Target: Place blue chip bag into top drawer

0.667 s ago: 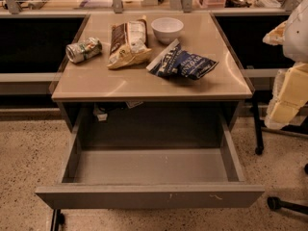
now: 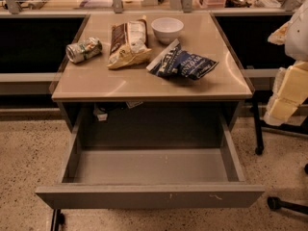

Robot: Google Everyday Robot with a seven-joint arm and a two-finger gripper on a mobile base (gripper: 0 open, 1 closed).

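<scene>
The blue chip bag [image 2: 182, 64] lies crumpled on the tan tabletop [image 2: 120, 83], right of centre, with its white strip toward the left end. The top drawer [image 2: 149, 194] is pulled wide open below the tabletop, and its grey inside is bare. My gripper [image 2: 284, 97] hangs at the right edge of the view, beside the table's right side, above tabletop height. It is well apart from the bag and holds nothing that I can see.
A brown-and-cream bag [image 2: 127, 44], a crushed can [image 2: 83, 50] and a white bowl [image 2: 167, 29] sit on the back half of the tabletop. A chair base with casters [image 2: 281, 203] stands on the floor at the right. A cluttered counter runs behind the table.
</scene>
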